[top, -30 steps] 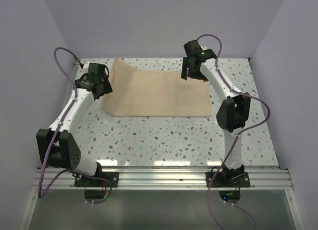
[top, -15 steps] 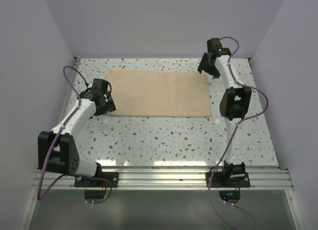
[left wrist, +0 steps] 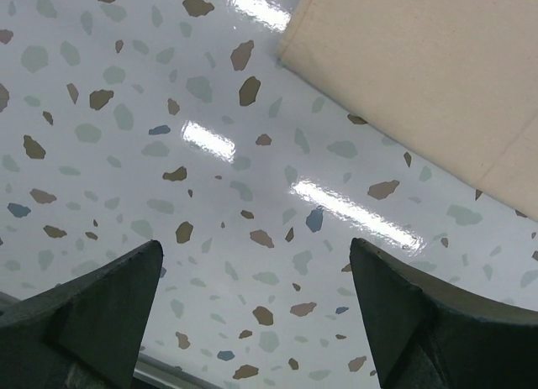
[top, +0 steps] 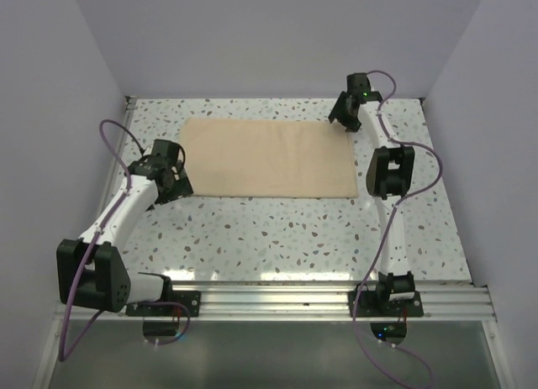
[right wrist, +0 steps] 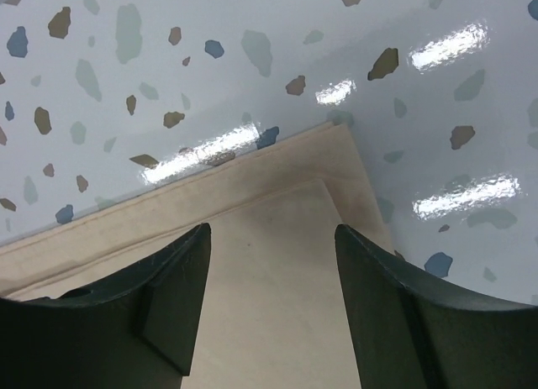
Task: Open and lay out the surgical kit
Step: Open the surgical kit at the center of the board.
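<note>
The beige cloth wrap lies flat and spread out on the far half of the speckled table. My left gripper is open and empty, just off the cloth's near left corner. In the left wrist view its gripper hangs over bare table, with the cloth corner at the upper right. My right gripper is open and empty over the cloth's far right corner. In the right wrist view its gripper straddles that layered corner. No steel tray or instruments are in view.
Purple walls close in the table on the left, back and right. A metal rail runs along the near edge by the arm bases. Purple cables loop from both arms.
The cloth's far left part was raised and now lies flat. My left gripper has moved nearer and off the cloth. My right gripper has moved right to the far right corner.
</note>
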{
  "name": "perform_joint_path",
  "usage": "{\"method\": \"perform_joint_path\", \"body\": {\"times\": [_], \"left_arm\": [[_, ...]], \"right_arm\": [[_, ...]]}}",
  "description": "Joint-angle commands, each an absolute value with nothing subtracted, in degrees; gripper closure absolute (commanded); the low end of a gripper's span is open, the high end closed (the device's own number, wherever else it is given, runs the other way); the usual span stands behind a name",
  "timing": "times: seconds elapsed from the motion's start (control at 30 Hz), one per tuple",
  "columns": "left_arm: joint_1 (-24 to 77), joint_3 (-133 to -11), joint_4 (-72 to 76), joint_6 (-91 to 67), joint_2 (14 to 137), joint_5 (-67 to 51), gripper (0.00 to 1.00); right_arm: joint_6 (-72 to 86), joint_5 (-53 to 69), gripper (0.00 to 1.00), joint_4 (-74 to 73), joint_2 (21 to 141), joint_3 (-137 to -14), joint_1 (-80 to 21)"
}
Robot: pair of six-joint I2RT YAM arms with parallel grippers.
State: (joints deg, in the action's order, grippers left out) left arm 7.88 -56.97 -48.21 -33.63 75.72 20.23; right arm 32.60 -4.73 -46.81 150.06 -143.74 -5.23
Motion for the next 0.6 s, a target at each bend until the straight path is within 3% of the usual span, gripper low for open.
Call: {"method": "perform_joint_path", "body": {"times": [0.0,0.57], "left_arm": [[7.91,-56.69,-50.71,-34.98,73.48,21.88,0.04],[7.91,-56.51,-52.03,-34.80,72.86,23.38,0.04]], "right_arm": [[33.84,-5.62,0.36,-43.68,151.43,-146.69,-4.92],[32.78,-8.79,0.38,-43.16,152.14,-146.51,-3.52]]}}
